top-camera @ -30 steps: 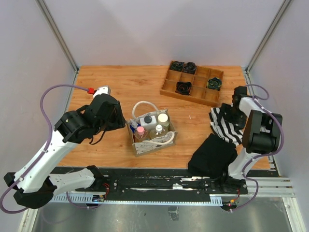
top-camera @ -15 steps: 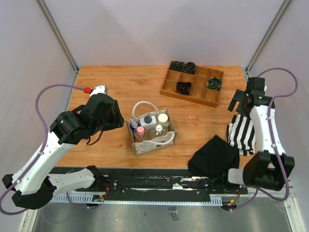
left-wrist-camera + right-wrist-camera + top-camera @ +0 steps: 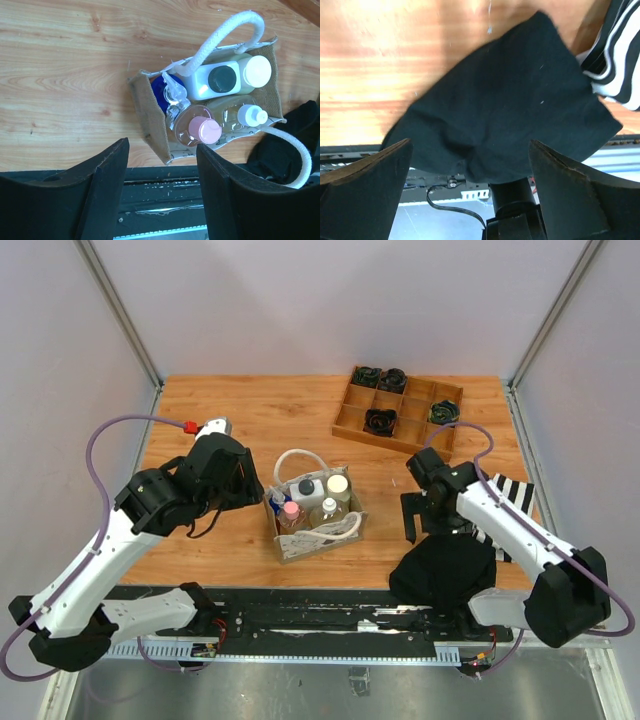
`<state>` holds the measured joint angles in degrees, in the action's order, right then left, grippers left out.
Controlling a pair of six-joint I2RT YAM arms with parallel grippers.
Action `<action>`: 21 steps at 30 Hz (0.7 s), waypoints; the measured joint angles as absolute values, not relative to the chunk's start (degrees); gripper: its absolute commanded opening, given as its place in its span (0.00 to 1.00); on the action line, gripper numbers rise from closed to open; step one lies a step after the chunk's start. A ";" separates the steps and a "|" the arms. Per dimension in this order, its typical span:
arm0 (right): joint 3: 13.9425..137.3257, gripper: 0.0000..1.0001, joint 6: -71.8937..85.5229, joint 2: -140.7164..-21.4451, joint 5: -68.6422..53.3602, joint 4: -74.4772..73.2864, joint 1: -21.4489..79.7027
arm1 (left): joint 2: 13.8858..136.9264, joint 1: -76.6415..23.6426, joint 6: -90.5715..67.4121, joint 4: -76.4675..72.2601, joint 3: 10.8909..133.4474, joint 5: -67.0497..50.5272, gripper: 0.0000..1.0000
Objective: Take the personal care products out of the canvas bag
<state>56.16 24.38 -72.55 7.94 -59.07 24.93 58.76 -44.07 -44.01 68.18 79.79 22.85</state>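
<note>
While bottles (image 3: 210, 82) fill the canvas bag (image 3: 150, 125), left claw (image 3: 161, 150) hangs open beside it; right claw (image 3: 470, 145) — wide open — over black cloth (image 3: 495, 100).

Bottles (image 3: 220, 82) in the bag (image 3: 149, 129) only show their tops, bodies buried, and the blue bottle (image 3: 160, 93) barely peeks out. Well right of the bag, the striped cloth (image 3: 620, 70) runs off the picture's edge.

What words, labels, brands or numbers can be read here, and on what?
No text can be read in any view.
The beige canvas bag shows a printed pattern but no readable text; its pink-capped bottle and black-capped white bottle show only their tops, no label facing a camera.
The brown wooden compartment tray bears no visible print.
</note>
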 measured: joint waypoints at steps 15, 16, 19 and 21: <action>48.71 0.98 32.67 -87.88 8.27 -57.08 29.63 | 57.63 -44.07 -44.27 68.97 80.40 22.85 0.61; 48.97 0.98 32.75 -89.80 7.75 -56.36 29.56 | 57.58 -44.07 -44.29 69.17 80.58 22.85 0.61; 50.89 0.98 32.01 -92.68 6.61 -57.12 28.16 | 57.30 -44.07 -44.62 69.67 80.84 22.92 0.61; 52.27 0.98 31.16 -94.50 4.89 -57.41 25.71 | 56.88 -44.07 -44.95 70.35 81.10 23.18 0.61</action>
<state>52.27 31.16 -94.50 4.89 -57.41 25.71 56.88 -44.07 -44.95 70.35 81.10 23.18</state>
